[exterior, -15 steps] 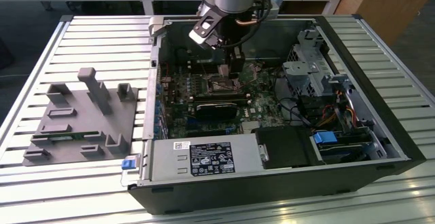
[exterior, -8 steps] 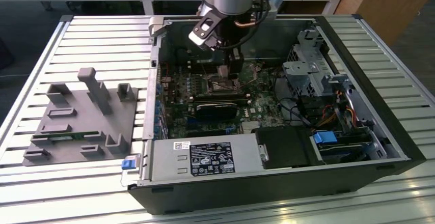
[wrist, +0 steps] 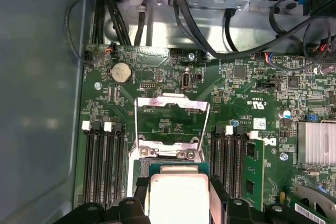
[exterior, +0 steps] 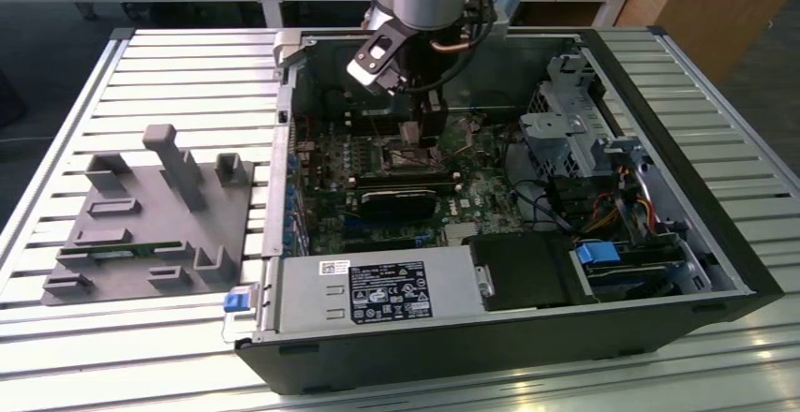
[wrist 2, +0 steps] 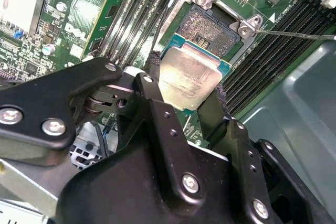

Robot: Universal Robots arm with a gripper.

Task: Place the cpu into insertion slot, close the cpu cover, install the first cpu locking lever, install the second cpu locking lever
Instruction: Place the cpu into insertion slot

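My gripper is shut on the cpu, a pale silver square chip pinched by its edges between two black fingers. The chip hangs slightly tilted just above the insertion slot, overlapping its near edge, and the dark socket shows open past it. In the first wrist view the cpu sits between the fingers, in front of the slot's rim. The cpu cover, a silvery frame, stands swung up behind it. A thin locking lever sticks out from the socket corner. In the exterior view the gripper reaches down into the computer case over the slot.
Memory slots flank the socket on both sides. A long black block lies just beside the socket, with the power supply at the case's front. Cables and a drive cage crowd one side. A grey fixture tray sits on the exterior view's left.
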